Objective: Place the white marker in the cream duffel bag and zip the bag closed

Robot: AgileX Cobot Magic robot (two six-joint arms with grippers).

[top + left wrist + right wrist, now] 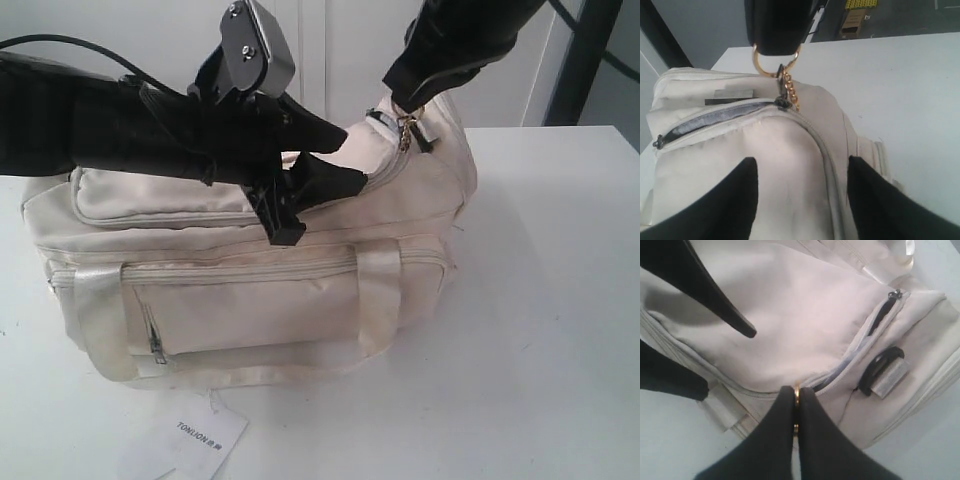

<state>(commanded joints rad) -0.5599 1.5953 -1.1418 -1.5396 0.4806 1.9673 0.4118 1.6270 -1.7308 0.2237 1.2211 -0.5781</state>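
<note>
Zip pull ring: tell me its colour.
The zip pull ring is gold, shown best in the left wrist view.

The only print that can be read is the word "TONLION" in dark capitals on a white paper tag [186, 444]. The tag lies on the worktop [540, 300] just in front of the cream duffel bag [250, 310]. Small characters after the word are illegible, and so is a blurred yellow label [860, 4] in the background.

Robot lab: white table [560, 300]
</note>
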